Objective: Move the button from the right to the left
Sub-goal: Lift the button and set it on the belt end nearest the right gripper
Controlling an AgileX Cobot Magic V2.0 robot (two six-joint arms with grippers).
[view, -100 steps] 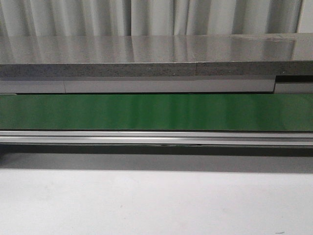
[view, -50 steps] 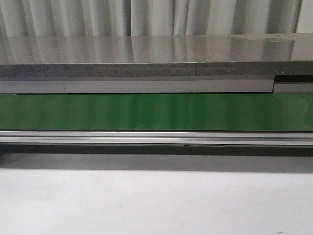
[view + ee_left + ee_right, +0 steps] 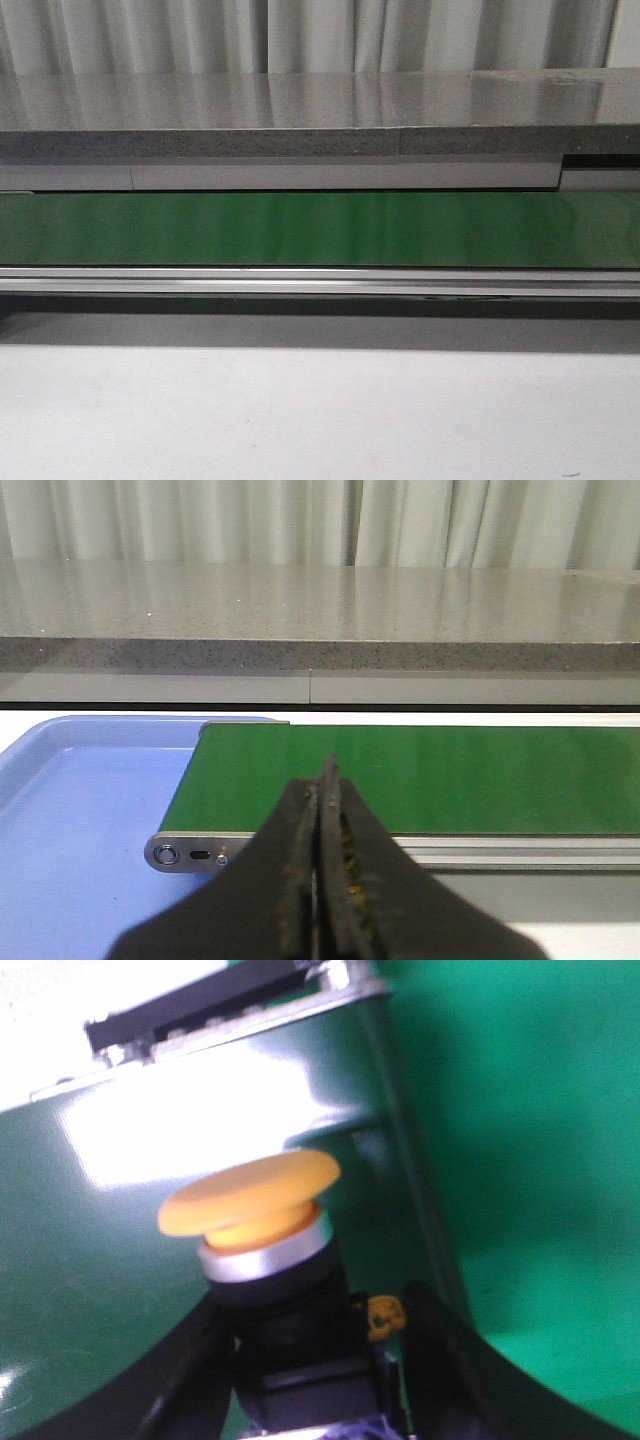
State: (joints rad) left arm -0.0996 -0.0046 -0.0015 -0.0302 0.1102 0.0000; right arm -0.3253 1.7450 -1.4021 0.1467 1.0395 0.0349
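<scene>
The button shows only in the right wrist view, with its yellow mushroom head, silver collar and black boxy body. My right gripper is shut on the black body, one dark finger on each side, above glossy green surfaces. My left gripper is shut and empty, in front of the left end of the green belt. The front view shows the belt with no button and no gripper on it.
A blue tray lies at the belt's left end, partly under it. A metal rail runs along the belt's near side. A grey stone counter stands behind the belt, and white tabletop lies in front of it.
</scene>
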